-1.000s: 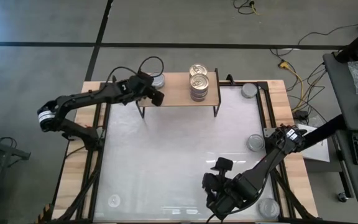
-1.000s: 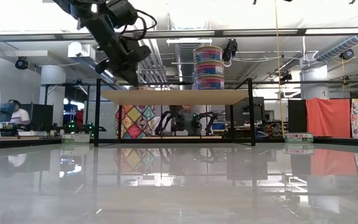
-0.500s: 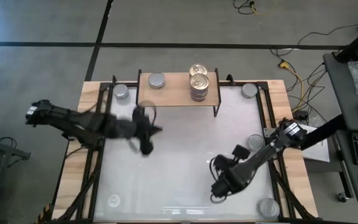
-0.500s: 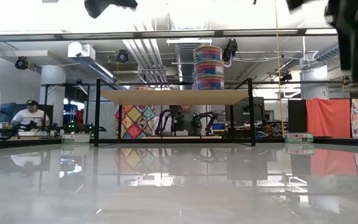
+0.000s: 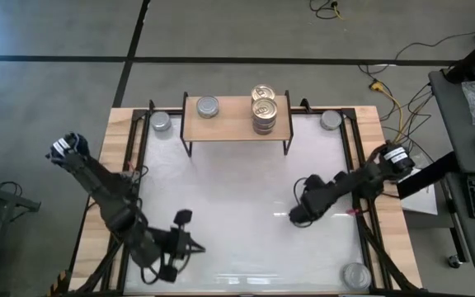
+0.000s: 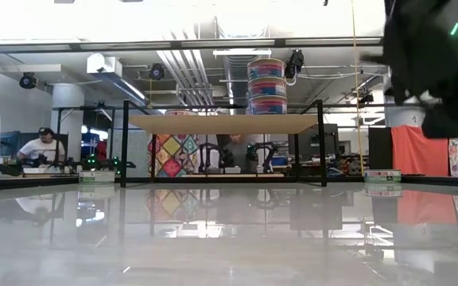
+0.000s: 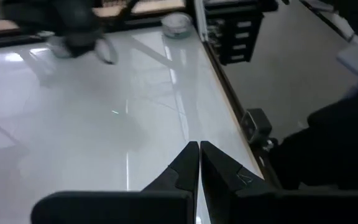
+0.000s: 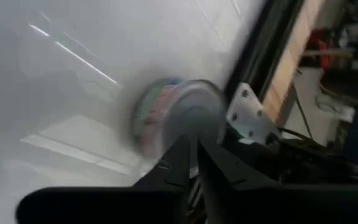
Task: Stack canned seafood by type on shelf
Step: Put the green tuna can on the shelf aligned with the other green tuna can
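**Silver tin lying just ahead of the right gripper**

Silver-lidded tin (image 8: 173, 121) is sitting on the white tabletop (image 5: 237, 198) by its right rail, directly in front of the right gripper (image 8: 193, 155), whose fingers are pressed together. The left gripper (image 7: 199, 163), likewise closed and empty, is hanging over the near left area, well apart from that tin. On the shelf (image 5: 233, 120), a gold-lidded stack (image 5: 263, 111) and one silver tin (image 5: 208, 106) are resting. Judged nearer, the right arm is suiting this pick.

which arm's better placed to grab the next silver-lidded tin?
Right. A round silver-lidded metal tin sits just ahead of the right gripper; the left gripper is over bare tabletop, no tin close.
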You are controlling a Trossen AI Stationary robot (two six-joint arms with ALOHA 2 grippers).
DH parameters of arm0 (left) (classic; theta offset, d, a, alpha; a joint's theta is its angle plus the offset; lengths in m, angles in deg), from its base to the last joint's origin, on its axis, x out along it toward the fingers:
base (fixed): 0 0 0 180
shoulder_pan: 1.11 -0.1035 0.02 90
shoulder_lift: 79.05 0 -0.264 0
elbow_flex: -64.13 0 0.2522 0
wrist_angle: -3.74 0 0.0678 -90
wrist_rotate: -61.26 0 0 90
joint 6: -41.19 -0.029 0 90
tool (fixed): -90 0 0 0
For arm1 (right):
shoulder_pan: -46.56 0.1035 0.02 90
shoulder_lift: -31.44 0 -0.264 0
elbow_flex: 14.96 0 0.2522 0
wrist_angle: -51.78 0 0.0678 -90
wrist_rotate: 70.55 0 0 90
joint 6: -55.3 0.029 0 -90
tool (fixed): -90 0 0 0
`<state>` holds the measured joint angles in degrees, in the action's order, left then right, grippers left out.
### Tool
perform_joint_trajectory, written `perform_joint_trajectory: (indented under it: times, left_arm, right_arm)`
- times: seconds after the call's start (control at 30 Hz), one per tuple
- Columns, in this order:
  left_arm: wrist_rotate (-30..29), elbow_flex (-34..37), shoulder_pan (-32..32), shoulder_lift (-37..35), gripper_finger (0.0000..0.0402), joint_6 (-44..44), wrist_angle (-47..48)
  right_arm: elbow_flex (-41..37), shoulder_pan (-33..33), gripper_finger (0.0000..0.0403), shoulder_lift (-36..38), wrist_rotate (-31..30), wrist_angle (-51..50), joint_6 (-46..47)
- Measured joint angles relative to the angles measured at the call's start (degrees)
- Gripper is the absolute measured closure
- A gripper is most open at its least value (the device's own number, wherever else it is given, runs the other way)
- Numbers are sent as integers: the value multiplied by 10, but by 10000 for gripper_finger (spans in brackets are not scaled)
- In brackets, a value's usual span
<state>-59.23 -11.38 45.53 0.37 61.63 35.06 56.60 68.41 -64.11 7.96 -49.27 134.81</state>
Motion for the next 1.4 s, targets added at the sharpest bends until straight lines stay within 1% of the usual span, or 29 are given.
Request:
perform_joint_trajectory:
  times: [0.13,0.3,0.37,0.47,0.53,0.63,0.73,0.8,0.87,0.97,1.03,1.2,1.4]
  left_arm:
    - [-1,-5,12,43,401,1,-18]
    - [0,-22,13,92,401,12,-15]
    - [5,-35,13,106,402,3,-9]
    - [6,-58,13,118,401,1,21]
    - [7,-73,13,121,401,2,41]
    - [7,-91,9,123,401,0,59]
    - [2,-94,3,123,401,-8,64]
    - [-7,-89,-1,122,401,-8,65]
    - [-19,-77,-3,121,401,-2,63]
    - [-26,-51,-4,123,401,8,30]
    - [-29,-30,-4,123,401,11,-13]
    - [-43,10,-13,135,401,-16,-113]
    - [-45,7,-39,182,401,-28,-161]
  right_arm:
    - [-51,-34,388,6,3,26,-16]
    - [-97,-66,393,2,5,113,-69]
    - [-102,-72,394,3,3,130,-94]
    - [-72,-65,394,3,-18,150,-98]
    - [-38,-47,394,3,-31,174,-107]
    - [16,-17,394,2,-20,214,-131]
    - [62,19,394,2,-16,291,-171]
    - [93,46,393,1,-28,336,-205]
    - [128,79,393,1,-77,350,-225]
    - [180,138,393,4,-173,329,-243]
    - [205,174,389,5,-199,312,-234]
    - [204,242,360,1,-202,307,-187]
    - [170,292,302,0,-289,306,-104]
